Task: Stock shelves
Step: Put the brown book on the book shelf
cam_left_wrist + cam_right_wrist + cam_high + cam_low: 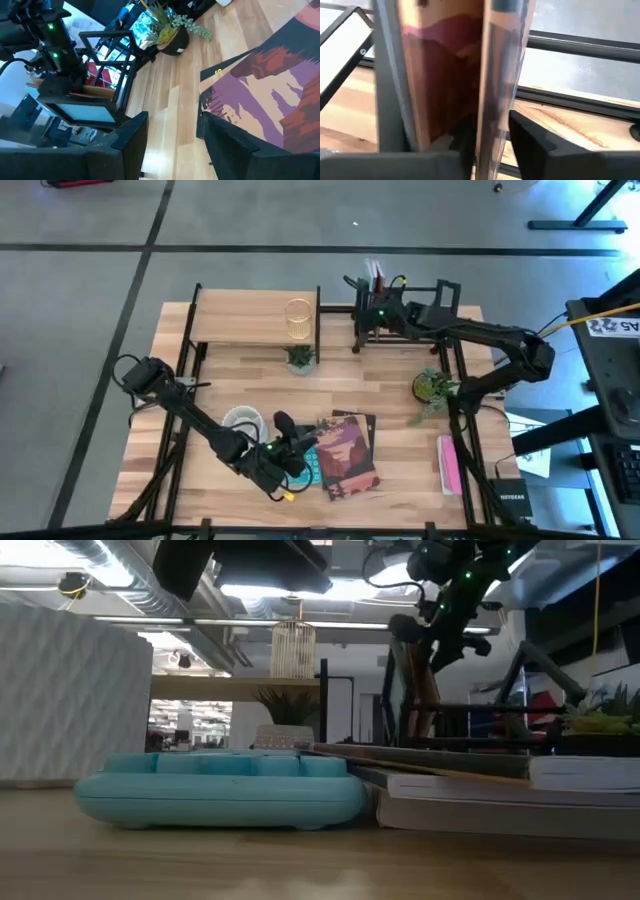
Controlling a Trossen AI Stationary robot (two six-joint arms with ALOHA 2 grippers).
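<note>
On your left, the left hand (283, 423) hovers spread over the near-centre of the desk (240, 370), beside the purple book (350, 455). That book looks stiff, flat and fairly light; take it by an edge, since its cover may be slick. The wood-board shelf (240, 315) stands far left of centre; the black rack (405, 315) far right of centre. There the right hand (372, 308) pinches an upright book (450, 70). The right wrist view shows that pinch best; the low view also shows the hand at the rack.
</note>
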